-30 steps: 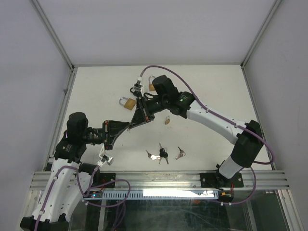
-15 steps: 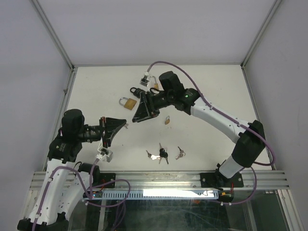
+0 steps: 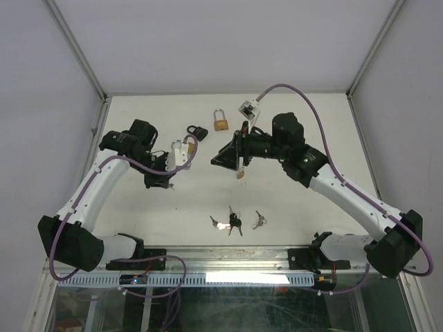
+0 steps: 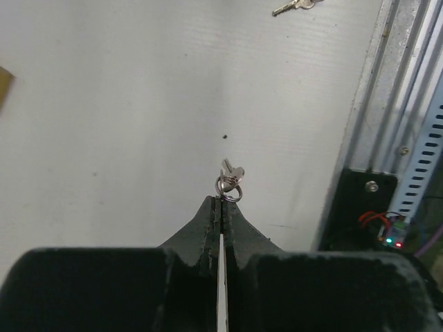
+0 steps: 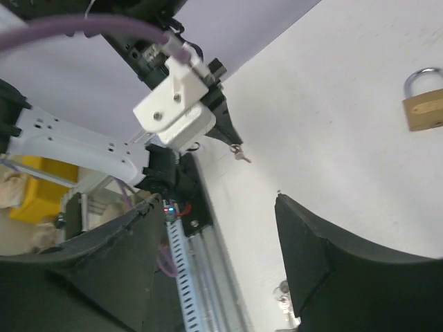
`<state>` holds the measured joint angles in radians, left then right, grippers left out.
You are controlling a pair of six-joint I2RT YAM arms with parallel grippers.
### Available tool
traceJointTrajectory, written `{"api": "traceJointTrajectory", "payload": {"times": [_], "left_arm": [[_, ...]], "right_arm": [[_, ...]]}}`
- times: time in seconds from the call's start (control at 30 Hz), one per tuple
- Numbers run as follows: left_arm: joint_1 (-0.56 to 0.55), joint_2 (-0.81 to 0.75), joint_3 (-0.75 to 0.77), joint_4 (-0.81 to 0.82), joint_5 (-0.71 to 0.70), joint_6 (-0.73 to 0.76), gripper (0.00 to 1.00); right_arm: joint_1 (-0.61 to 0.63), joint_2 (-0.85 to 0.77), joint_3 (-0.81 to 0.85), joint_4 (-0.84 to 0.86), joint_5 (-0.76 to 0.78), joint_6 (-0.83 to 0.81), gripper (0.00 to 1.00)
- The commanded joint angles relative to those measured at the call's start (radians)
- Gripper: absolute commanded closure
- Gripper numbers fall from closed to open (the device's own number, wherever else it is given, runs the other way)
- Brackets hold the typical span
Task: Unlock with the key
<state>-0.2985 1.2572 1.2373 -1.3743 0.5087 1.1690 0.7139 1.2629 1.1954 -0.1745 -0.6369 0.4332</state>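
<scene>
My left gripper (image 4: pixel 220 202) is shut on a small silver key (image 4: pixel 230 181); the key and its ring stick out past the fingertips, above bare table. From above, the left gripper (image 3: pixel 168 181) hangs at mid-left. The right wrist view catches that key (image 5: pixel 239 153) under the left arm's white camera block. My right gripper (image 3: pixel 225 157) is open and empty, pointing left toward the left arm, fingers (image 5: pixel 325 256) wide apart. A brass padlock (image 3: pixel 220 123) and a black padlock (image 3: pixel 197 131) lie at the back. A small brass padlock (image 3: pixel 240 173) lies under the right gripper.
Three loose key bunches (image 3: pixel 234 222) lie near the front edge, one also in the left wrist view as keys (image 4: pixel 294 5). The metal front rail (image 3: pixel 228 259) runs along the near side. White walls enclose the table on three sides.
The two grippers met over the table's middle a second ago. The right gripper has opened and drawn back to the right. The left arm has swung away, still shut on the key.
</scene>
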Motion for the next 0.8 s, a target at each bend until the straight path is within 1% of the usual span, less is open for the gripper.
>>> {"api": "traceJointTrajectory", "payload": {"times": [0.0,0.07,0.13,0.2,0.23,0.3,0.33,0.37,0.43,0.53,0.67,0.73,0.77], "left_arm": [[-0.013,0.008,0.076,-0.071,-0.051,-0.294,1.0],[-0.013,0.042,0.094,-0.072,-0.026,-0.36,1.0],[-0.013,0.085,0.113,-0.071,-0.027,-0.436,1.0],[-0.013,0.125,0.133,-0.072,-0.062,-0.507,1.0],[-0.015,0.144,0.138,-0.069,-0.102,-0.545,1.0],[-0.018,0.193,0.13,-0.058,-0.297,-0.618,1.0],[-0.018,0.216,0.114,-0.056,-0.379,-0.629,1.0],[-0.016,0.228,0.091,-0.045,-0.458,-0.634,1.0],[-0.016,0.238,0.064,-0.03,-0.543,-0.644,1.0],[-0.017,0.276,0.082,-0.063,-0.608,-0.665,1.0],[-0.017,0.285,0.114,-0.074,-0.601,-0.667,1.0],[-0.018,0.297,0.066,-0.074,-0.641,-0.654,1.0],[-0.015,0.313,0.012,-0.073,-0.661,-0.639,1.0]], "right_arm": [[0.001,-0.102,-0.199,0.415,0.081,-0.106,0.3],[0.003,-0.128,-0.287,0.529,0.109,-0.149,0.28],[0.015,-0.119,-0.339,0.584,0.122,-0.203,0.28],[0.034,-0.089,-0.374,0.677,0.085,-0.234,0.28],[0.047,-0.067,-0.384,0.736,0.056,-0.24,0.28],[0.078,-0.022,-0.391,0.831,-0.009,-0.236,0.28],[0.083,-0.01,-0.399,0.878,-0.025,-0.217,0.28],[0.082,-0.002,-0.417,0.943,-0.014,-0.185,0.27],[0.082,0.003,-0.448,1.035,0.021,-0.156,0.27],[0.082,-0.002,-0.427,0.946,0.025,-0.16,0.27],[0.086,-0.03,-0.418,0.897,-0.006,-0.175,0.27],[0.087,-0.054,-0.413,0.867,0.003,-0.188,0.27],[0.086,-0.065,-0.411,0.853,0.003,-0.188,0.27]]}}
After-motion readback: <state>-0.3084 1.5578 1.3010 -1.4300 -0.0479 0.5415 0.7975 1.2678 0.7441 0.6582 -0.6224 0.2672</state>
